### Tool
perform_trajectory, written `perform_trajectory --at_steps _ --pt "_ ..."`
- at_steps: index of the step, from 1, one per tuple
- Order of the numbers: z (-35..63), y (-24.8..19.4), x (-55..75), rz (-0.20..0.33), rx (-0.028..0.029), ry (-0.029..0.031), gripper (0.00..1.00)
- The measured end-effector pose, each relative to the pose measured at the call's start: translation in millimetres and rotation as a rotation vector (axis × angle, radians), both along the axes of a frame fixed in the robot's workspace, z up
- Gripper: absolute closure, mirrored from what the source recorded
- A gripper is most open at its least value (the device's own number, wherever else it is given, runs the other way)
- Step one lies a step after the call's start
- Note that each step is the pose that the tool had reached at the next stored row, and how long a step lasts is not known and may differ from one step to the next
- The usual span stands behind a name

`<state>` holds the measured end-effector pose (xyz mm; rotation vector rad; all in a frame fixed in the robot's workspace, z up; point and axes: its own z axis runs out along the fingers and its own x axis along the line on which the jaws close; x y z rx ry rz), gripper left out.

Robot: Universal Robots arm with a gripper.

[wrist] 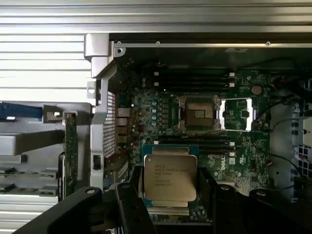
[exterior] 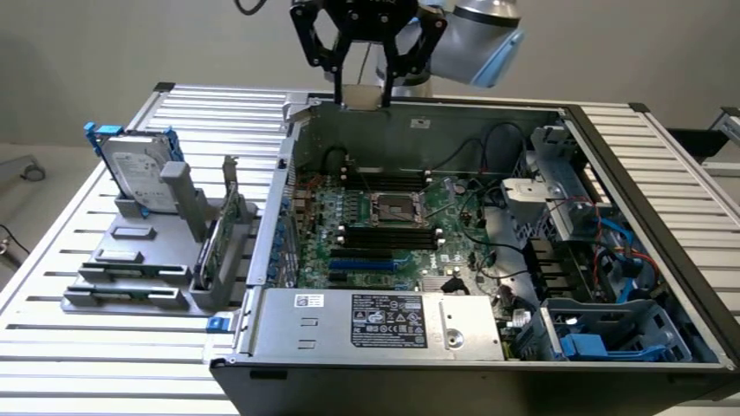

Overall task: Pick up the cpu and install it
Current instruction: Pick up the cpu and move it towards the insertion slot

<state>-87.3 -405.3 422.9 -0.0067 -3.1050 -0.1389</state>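
Note:
My gripper (exterior: 362, 87) hangs high above the back edge of the open computer case (exterior: 249, 342), shut on the cpu (exterior: 362, 96), a small flat square chip with a dull silver-grey top. In the wrist view the cpu (wrist: 169, 178) sits between the two black fingers (wrist: 132, 197), its printed top facing the camera. The motherboard socket (exterior: 393, 208) lies well below, in the middle of the green board, with its metal frame flipped open. In the wrist view the socket (wrist: 199, 113) appears beyond the held chip.
On the slatted table at the exterior view's left, a silver hard drive with a blue bracket (exterior: 137, 172) stands on a grey fixture (exterior: 133, 277). Black memory slots (exterior: 387, 238), cables (exterior: 486, 147), a power supply (exterior: 387, 321) and a blue drive cage (exterior: 607, 338) crowd the case.

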Motion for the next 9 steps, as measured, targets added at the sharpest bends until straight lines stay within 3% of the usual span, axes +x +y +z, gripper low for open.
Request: perform_trajectory --at_steps 9 --pt "-16.4 20.7 40.9 0.0 0.0001 -0.0001 0.45"
